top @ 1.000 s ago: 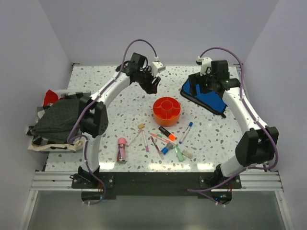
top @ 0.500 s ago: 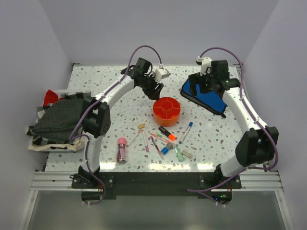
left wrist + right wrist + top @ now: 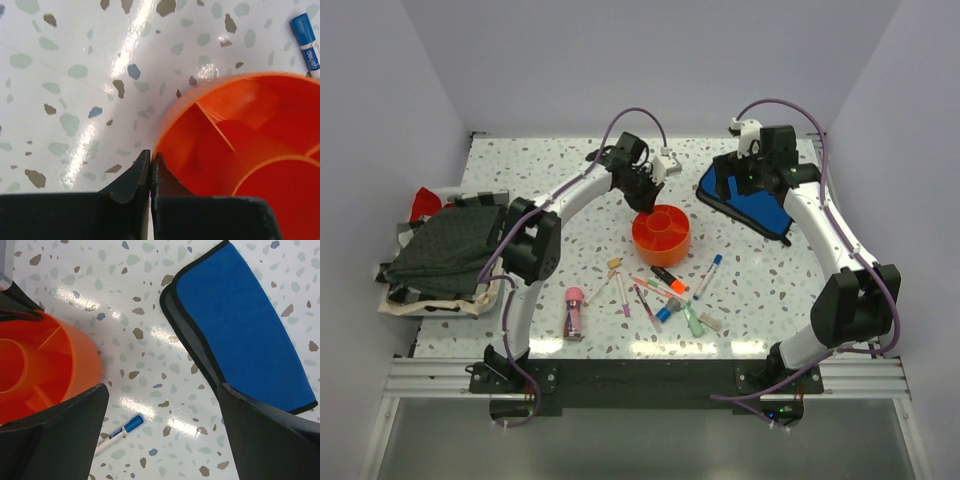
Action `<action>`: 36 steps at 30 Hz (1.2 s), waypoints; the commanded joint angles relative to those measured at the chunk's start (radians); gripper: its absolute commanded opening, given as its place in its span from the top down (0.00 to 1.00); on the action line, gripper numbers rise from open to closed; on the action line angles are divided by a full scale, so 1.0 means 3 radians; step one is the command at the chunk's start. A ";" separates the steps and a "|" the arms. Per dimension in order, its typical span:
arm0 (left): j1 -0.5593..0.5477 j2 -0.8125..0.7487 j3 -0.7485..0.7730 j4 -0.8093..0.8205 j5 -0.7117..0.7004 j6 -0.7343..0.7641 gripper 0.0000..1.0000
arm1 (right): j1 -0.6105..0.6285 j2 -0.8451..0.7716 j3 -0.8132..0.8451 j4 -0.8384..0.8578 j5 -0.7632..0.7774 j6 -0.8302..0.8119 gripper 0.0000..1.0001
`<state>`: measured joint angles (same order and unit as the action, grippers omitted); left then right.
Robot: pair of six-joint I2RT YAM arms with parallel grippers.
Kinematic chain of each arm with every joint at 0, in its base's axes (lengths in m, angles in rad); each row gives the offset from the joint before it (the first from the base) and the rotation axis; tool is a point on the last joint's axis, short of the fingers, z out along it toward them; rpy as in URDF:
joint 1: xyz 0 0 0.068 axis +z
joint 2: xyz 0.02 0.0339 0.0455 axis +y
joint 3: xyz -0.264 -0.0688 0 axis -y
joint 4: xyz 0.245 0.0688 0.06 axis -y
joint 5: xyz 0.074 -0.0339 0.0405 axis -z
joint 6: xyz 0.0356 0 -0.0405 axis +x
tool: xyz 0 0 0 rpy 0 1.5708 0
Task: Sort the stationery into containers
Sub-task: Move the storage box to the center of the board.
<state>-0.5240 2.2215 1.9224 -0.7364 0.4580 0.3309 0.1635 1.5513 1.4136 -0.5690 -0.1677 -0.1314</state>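
The orange caddy (image 3: 661, 236) stands mid-table, its compartments empty where I can see them (image 3: 240, 150) (image 3: 35, 365). My left gripper (image 3: 644, 197) (image 3: 150, 156) is shut on the caddy's far-left rim, one finger outside the wall and one inside. My right gripper (image 3: 752, 178) (image 3: 162, 387) hangs open above the table right of the caddy, holding nothing. Pens and markers lie in front of the caddy: a blue-capped pen (image 3: 708, 276) (image 3: 120, 432) (image 3: 306, 32), an orange marker (image 3: 669, 279), a green one (image 3: 693, 320), small erasers (image 3: 615, 264). A pink-capped tube (image 3: 574, 312) lies apart to the left.
A blue pouch (image 3: 750, 205) (image 3: 245, 325) lies at the back right under the right arm. A dark cloth bag (image 3: 445, 250) sits heaped on the table's left edge.
My left gripper moved right and down to the caddy and shut on its rim. The caddy shifted slightly to the left. The right arm stayed still.
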 commanded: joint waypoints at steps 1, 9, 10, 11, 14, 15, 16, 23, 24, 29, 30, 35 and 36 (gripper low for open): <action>0.0003 -0.0052 0.0116 0.0031 -0.0109 -0.0024 1.00 | 0.0002 0.0004 -0.0018 0.0046 0.0027 -0.0002 0.05; 0.0120 -0.0022 0.0290 0.0179 -0.0544 -0.0050 1.00 | 0.0002 0.0014 -0.0054 0.0086 0.0032 0.0009 0.06; 0.0171 0.0004 0.0336 0.0195 -0.0656 -0.0065 1.00 | 0.0002 0.0014 -0.0054 0.0086 0.0042 0.0009 0.06; 0.0187 0.0019 0.0427 0.0215 -0.0713 -0.0070 1.00 | 0.0002 0.0014 -0.0049 0.0086 0.0037 0.0003 0.06; 0.0223 0.0081 0.0581 0.0352 -0.1014 -0.0019 1.00 | 0.0002 0.0014 -0.0049 0.0097 0.0063 -0.0012 0.06; 0.0223 0.0091 0.0612 0.0389 -0.1061 0.0001 1.00 | 0.0007 0.0014 -0.0054 0.0097 0.0073 -0.0012 0.06; 0.0223 0.0106 0.0653 0.0414 -0.1127 0.0011 1.00 | 0.0002 0.0014 -0.0059 0.0107 0.0073 -0.0017 0.06; 0.0218 0.0254 0.0812 0.0435 -0.1133 0.0032 1.00 | 0.0002 0.0024 -0.0069 0.0112 0.0068 -0.0027 0.06; 0.0218 0.0260 0.0807 0.0440 -0.1153 0.0027 0.97 | 0.0002 0.0029 -0.0069 0.0117 0.0068 -0.0027 0.06; 0.0223 0.0306 0.0802 0.0466 -0.1204 0.0012 0.61 | 0.0007 0.0034 -0.0074 0.0102 0.0063 -0.0043 0.06; 0.0223 0.0316 0.0802 0.0471 -0.1215 0.0012 0.58 | 0.0002 0.0039 -0.0074 0.0102 0.0058 -0.0043 0.06; 0.0228 0.0301 0.0842 0.0512 -0.1281 -0.0034 0.45 | 0.0002 0.0060 -0.0043 0.0092 0.0048 -0.0043 0.06; 0.0228 0.0275 0.0863 0.0507 -0.1291 -0.0055 0.43 | 0.0002 0.0055 -0.0038 0.0081 0.0042 -0.0063 0.06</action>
<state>-0.4549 2.3211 2.1208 -0.6258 0.0917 0.3325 0.1635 1.5654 1.3983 -0.5606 -0.1669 -0.1326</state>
